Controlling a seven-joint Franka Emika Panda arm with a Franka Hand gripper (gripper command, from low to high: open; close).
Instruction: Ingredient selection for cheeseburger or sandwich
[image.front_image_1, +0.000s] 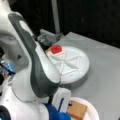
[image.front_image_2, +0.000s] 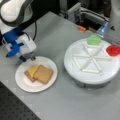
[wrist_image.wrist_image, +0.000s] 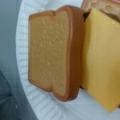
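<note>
The tool hangs just over the far-left rim of the plate in a front view, its dark fingertips near the rim; whether they stand wide or narrow I cannot tell, and nothing shows between them. Just beside the tool, toward a front view's bottom right, the sandwich lies on the plate: 1 bread slice on top, set askew, a yellow cheese square poking out from under it on the tool's side, and a second slice showing at the bottom edge (3 layers visible, loosely stacked rather than squared up). In the wrist view the top slice fills the left half of the frame, overlapping the cheese, with the lower slice peeking out at the top right and the ridged plate rim beneath. Well away from the tool, toward a front view's right, the divided tray sits on the grey desk, holding a green piece and a red disc at its edge. In a front view the arm hides most of the plate; the red disc sits at the tray's far-left edge.
</note>
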